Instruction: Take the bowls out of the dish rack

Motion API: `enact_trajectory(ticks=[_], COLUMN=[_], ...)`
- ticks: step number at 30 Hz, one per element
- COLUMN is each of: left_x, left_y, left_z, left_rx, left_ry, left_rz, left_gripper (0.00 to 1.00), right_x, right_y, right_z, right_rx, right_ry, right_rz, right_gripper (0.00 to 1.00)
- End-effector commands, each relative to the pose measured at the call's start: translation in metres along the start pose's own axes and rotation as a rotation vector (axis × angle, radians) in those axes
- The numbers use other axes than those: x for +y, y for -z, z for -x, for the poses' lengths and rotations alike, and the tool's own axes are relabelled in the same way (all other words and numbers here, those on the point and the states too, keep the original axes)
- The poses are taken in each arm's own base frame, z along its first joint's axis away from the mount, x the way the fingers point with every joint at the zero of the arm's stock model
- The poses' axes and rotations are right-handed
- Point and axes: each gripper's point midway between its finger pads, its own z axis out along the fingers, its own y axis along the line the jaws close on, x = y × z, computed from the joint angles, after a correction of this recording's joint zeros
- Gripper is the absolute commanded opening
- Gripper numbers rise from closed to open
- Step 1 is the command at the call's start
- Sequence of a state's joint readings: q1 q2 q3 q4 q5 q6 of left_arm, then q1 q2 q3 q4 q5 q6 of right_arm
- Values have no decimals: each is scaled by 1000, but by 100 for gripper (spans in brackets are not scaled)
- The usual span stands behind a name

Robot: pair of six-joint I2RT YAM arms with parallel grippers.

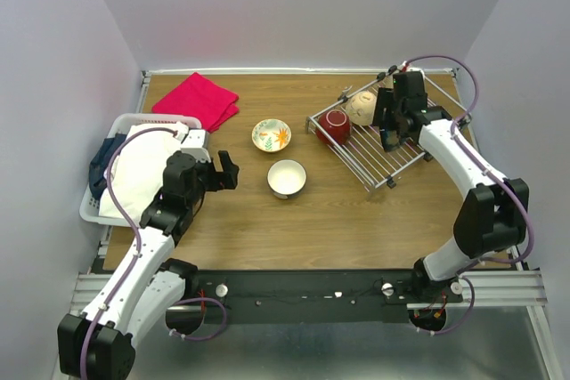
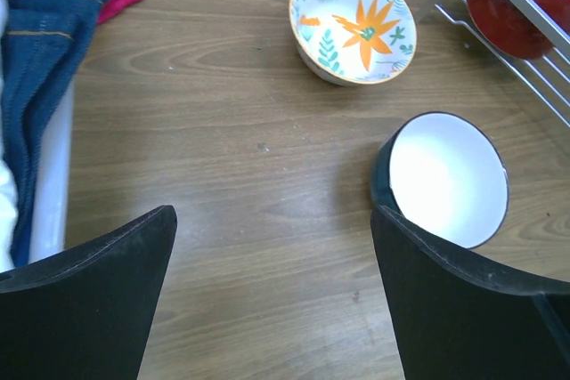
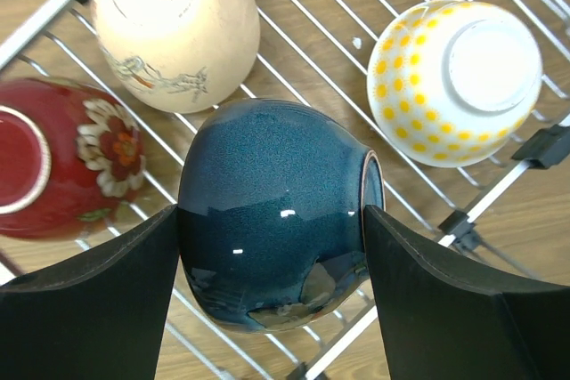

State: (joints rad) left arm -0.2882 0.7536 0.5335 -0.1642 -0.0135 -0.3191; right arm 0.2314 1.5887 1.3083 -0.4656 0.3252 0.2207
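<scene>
Blue bowl (image 3: 276, 211) is gripped on both sides by the right hand (image 3: 272, 220) over the rack (image 3: 312, 42), arm stretched forward, while the left hand (image 2: 272, 246) hangs wide open above the desk (image 2: 223, 131).

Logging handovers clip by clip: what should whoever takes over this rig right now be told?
Left gripper: open, empty, above the table near the white-inside bowl.
Right gripper: shut on the blue bowl, over the dish rack.
Done: floral bowl and white-inside bowl are on the table.
Left: set down the blue bowl, then unload the red bowl, cream bowl and yellow-dotted bowl.
</scene>
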Motion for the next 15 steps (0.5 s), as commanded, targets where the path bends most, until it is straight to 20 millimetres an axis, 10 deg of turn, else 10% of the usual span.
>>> enact_trajectory(ticks=[1, 15], left_x=[-23, -90], left_y=[-5, -31], left_z=[5, 43], left_rx=[4, -1], left_ry=[39, 197], left_rz=[-112, -334], left_gripper=[99, 99], right_x=[8, 39], right_y=[30, 80], right_z=[53, 89], right_rx=[-141, -255], right_ry=[-180, -392], right_rz=[121, 391], right_gripper=[19, 18])
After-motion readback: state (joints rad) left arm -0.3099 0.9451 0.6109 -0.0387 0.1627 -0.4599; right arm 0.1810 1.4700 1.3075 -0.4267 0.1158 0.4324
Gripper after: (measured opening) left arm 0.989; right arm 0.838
